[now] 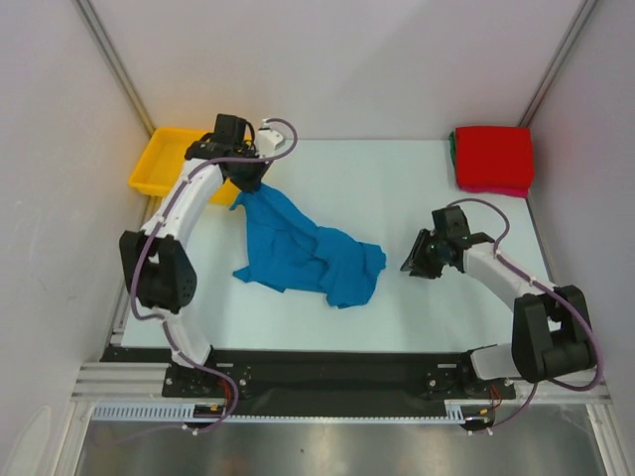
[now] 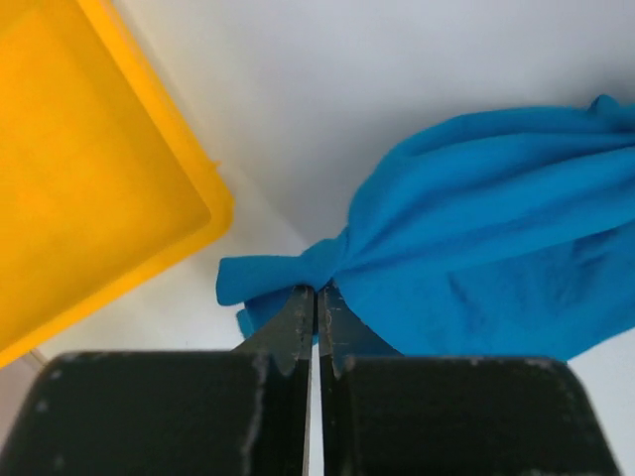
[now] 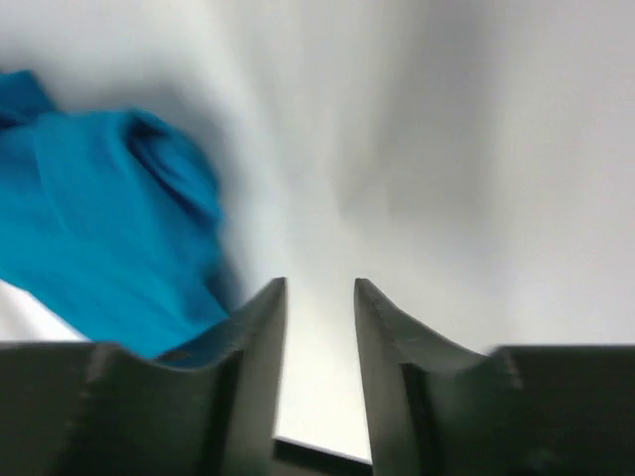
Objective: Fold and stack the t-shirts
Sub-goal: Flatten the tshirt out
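Table (image 1: 397, 188) carries blue t-shirt (image 1: 298, 253), stacked t-shirts (image 1: 493, 159), yellow tray (image 1: 164, 164).

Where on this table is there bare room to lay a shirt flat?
Bare: the far middle, between the left gripper and the red stack; also the near edge, in front of the blue shirt. Crowded by the yellow tray.

top: overhead, far | wrists: close, low | shared: blue t-shirt (image 1: 303, 253)

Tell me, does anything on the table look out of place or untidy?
The blue t-shirt lies crumpled in the middle, one corner pinched in the left gripper, unlike the folded red t-shirt at the far right corner.
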`<action>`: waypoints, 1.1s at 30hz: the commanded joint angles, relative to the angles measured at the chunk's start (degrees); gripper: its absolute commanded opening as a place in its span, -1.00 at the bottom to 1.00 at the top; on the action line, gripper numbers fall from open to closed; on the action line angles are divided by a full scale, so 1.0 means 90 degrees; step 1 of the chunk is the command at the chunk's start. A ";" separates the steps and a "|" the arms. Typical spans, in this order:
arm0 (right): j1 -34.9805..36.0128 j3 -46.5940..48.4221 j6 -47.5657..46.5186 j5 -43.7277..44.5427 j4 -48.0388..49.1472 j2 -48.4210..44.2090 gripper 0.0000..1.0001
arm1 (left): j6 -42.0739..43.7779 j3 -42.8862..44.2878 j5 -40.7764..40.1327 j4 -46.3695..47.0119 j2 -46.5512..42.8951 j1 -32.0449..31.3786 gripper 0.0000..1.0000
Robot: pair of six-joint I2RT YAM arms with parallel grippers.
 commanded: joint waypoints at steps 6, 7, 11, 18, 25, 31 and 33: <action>0.0037 0.0818 -0.0740 0.1159 -0.0628 -0.0232 0.23 | 0.0063 -0.0918 0.0055 0.0428 -0.0522 -0.0011 -0.46; 0.0242 0.0760 -0.0701 0.1354 -0.0668 -0.0331 0.22 | 0.0044 -0.1107 -0.0081 0.0768 -0.0610 -0.0011 -0.31; 0.1414 0.0340 -0.0379 0.1239 -0.0015 -0.0401 0.22 | -0.0151 -0.1382 -0.0531 0.1084 -0.0679 0.0018 0.13; 0.1855 0.0339 -0.0095 0.0741 0.0630 0.0556 0.22 | -0.0961 -0.2101 -0.0590 0.1190 -0.1196 0.0788 0.61; 0.2188 0.0613 -0.0086 0.0399 0.1089 0.1494 0.05 | -0.0358 -0.3655 -0.0823 0.1851 -0.1275 0.1210 0.56; 0.2178 0.0672 0.0003 0.0555 0.1187 0.1563 -0.44 | 0.0493 -0.3883 -0.1215 0.2647 -0.0739 0.1151 0.64; 0.2158 0.0730 -0.0017 0.0585 0.1071 0.1524 -0.62 | 0.0308 -0.3494 -0.1215 0.2511 -0.0311 0.1151 0.63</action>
